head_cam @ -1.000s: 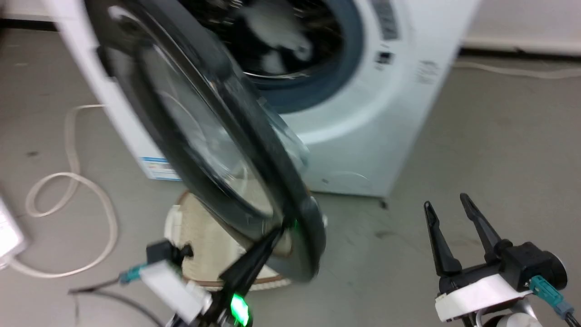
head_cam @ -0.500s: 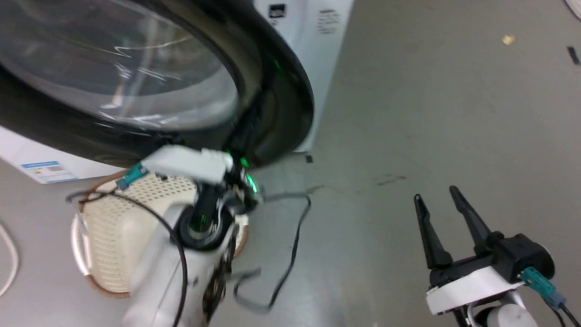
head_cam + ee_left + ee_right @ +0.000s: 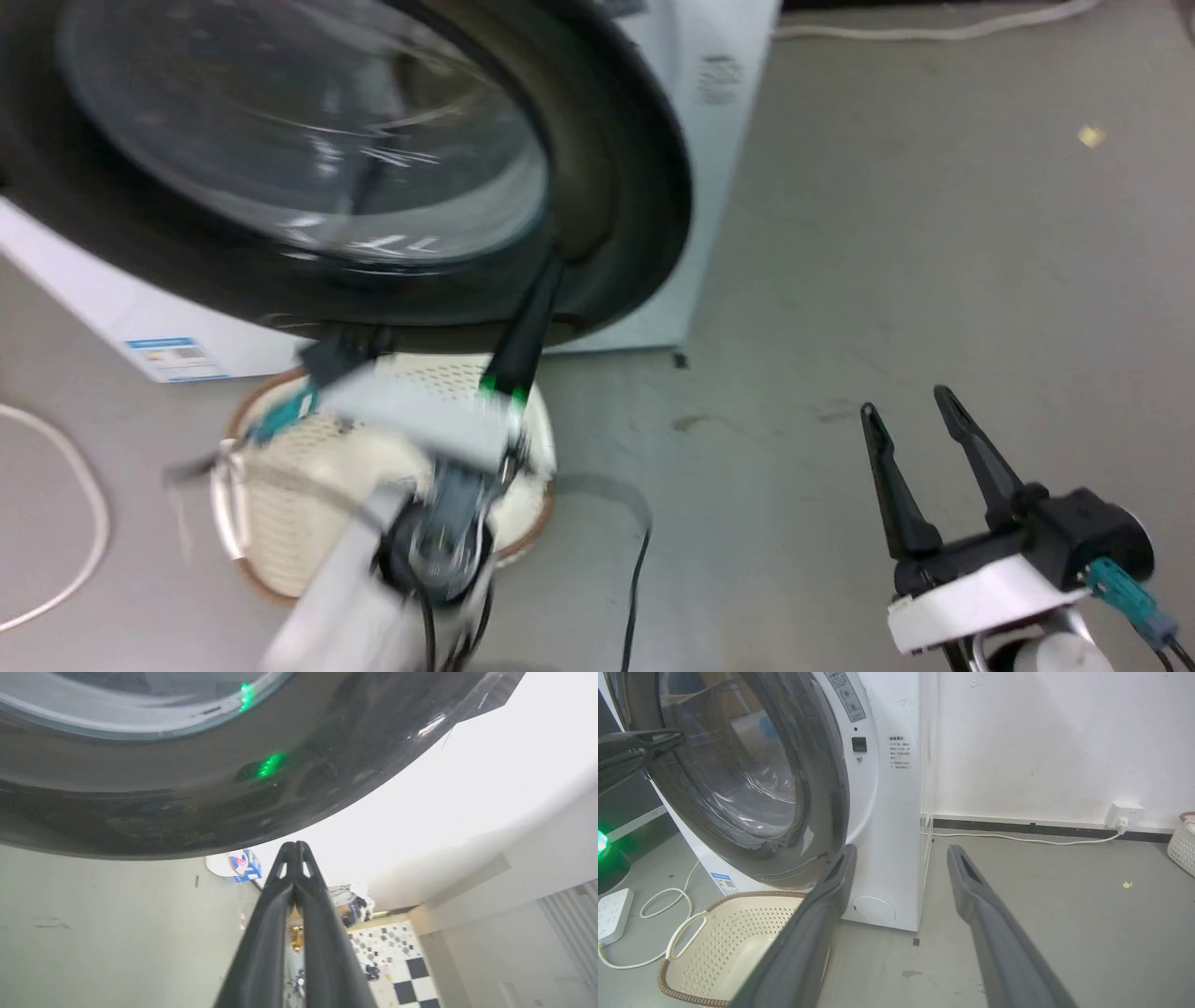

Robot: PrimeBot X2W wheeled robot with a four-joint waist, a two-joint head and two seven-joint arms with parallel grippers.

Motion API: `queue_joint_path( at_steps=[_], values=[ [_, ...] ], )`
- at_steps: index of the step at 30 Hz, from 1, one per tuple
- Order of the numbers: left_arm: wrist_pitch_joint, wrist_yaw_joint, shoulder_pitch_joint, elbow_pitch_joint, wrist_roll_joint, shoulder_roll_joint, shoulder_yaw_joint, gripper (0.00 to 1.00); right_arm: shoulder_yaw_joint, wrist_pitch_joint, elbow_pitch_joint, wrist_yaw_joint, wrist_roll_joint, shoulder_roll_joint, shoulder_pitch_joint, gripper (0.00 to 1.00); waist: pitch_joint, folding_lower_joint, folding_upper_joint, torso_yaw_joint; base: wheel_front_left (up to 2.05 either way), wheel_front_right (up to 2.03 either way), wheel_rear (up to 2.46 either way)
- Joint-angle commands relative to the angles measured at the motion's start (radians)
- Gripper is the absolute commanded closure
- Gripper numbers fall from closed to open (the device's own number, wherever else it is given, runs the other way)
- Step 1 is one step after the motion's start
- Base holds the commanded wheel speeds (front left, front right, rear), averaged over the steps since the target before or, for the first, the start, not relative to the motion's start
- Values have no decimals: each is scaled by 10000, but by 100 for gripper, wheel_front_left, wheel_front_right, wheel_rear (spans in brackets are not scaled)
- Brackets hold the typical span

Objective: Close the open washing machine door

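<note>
At the head view's lower right, the right hand is hovering over the grey floor, fingers spread and holding nothing. Left of centre, the left hand is pointing up with its fingers pressed together over a cream basket. Its tips are lying at the lower right rim of the washing machine door, which is standing slightly ajar at upper left against the white machine.

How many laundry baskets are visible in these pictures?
2. One cream basket stands on the floor in front of the washing machine. One white basket is by the wall, at the right edge of the right wrist view. More may be hidden.
</note>
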Motion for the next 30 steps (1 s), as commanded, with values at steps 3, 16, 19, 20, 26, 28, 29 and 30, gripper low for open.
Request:
queue_joint_path(
  at_steps=[3, 16, 19, 20, 26, 28, 29, 30],
  values=[
    [-379, -44, 940, -684, 767, 591, -245, 0, -70, -44, -98, 10, -99, 19, 275, 0, -613, 0, -1, 761, 0, 0, 0],
    [-1574, 1226, 4529, -2400, 11293, 1604, 2240, 0, 35, -45, -306, 10, -114, -49, 1197, 0, -1853, 0, -1, 2590, 0, 0, 0],
    [-1575, 1541, 5041, -2462, 13309, 1397, 2204, 0, 249, -44, -216, 10, -80, -86, 1268, 0, -1870, 0, -1, 2852, 0, 0, 0],
    [-1575, 1541, 5041, -2462, 13309, 1397, 2204, 0, 249, -44, -216, 10, -80, -86, 1268, 0, -1870, 0, -1, 2852, 0, 0, 0],
    [-1576, 1699, 5268, -2283, 14279, 905, 2316, 0, 680, 125, -119, 10, -147, -311, 1058, 100, -1576, 0, -1, 3229, 0, 0, 0],
    [-1576, 1704, 5225, -2174, 14441, 785, 2361, 0, 874, 198, -163, 10, -156, -459, 811, 100, -1368, 0, -1, 3357, 0, 0, 0],
    [-1576, 1693, 5183, -2136, 14487, 715, 2384, 0, 990, 253, -189, 10, -138, -569, 636, 100, -1226, 0, -1, 3425, 0, 0, 0],
    [-1576, 1673, 5127, -2104, 14520, 644, 2408, 0, 1137, 327, -207, 10, -92, -705, 421, 100, -1085, 0, -1, 3489, 0, 0, 0]
  ],
)
